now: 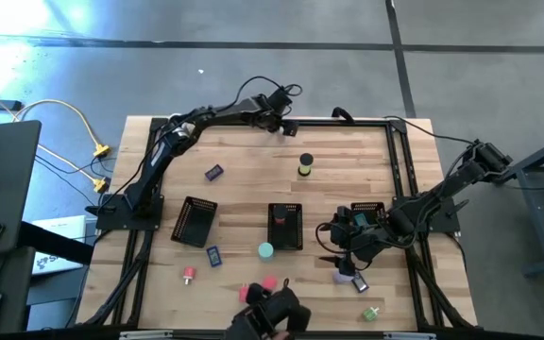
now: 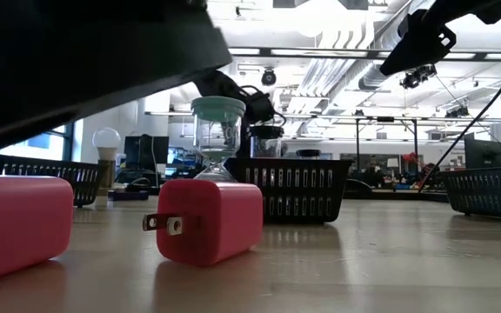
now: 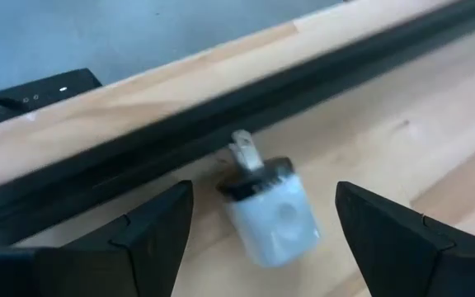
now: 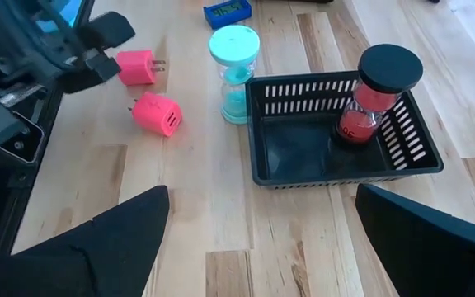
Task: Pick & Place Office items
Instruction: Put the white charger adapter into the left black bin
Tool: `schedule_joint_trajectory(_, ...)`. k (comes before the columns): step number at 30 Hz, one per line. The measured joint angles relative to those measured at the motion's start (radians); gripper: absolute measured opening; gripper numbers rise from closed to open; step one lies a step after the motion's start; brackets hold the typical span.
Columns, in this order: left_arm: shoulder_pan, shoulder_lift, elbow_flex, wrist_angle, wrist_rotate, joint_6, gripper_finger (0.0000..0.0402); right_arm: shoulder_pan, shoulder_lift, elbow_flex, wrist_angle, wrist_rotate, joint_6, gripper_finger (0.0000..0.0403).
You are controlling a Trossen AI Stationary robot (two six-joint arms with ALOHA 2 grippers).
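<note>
High view: table (image 1: 244, 161), trays, two arms, small office items scattered.

The left gripper (image 1: 284, 124) is stretched to the far edge of the table; in the left wrist view its fingers (image 3: 151, 235) stand wide apart, released, and a small white plug adapter (image 3: 270, 210) lies on the wood directly ahead, centred in the gap, just beside the dark rail (image 3: 221, 115). Its long axis runs roughly along the gripper's reach, prongs pointing away toward the rail, so I judge a straight advance would bring the fingers onto its sides. The right gripper (image 1: 333, 247) waits well apart, near the middle mesh tray (image 4: 303, 165) holding a red hourglass (image 4: 369, 99); its fingers also spread, holding nothing. Pink plug blocks (image 4: 157, 113) and a teal hourglass (image 4: 234, 74) sit near that tray.
</note>
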State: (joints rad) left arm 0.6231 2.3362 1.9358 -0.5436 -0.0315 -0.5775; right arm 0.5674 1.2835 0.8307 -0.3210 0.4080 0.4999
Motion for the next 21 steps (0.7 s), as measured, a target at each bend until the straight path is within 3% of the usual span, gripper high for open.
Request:
schedule_joint_trajectory(15,0.023,0.034,0.005,-0.006,0.045,-0.042,0.0285,0.0,0.0,0.0,-0.002,0.0,0.003,0.038)
schedule_joint_trajectory(21,0.03,0.036,0.005,-0.023,0.049,-0.056,0.0251,0.0,0.0,0.0,-0.002,0.0,0.003,0.038)
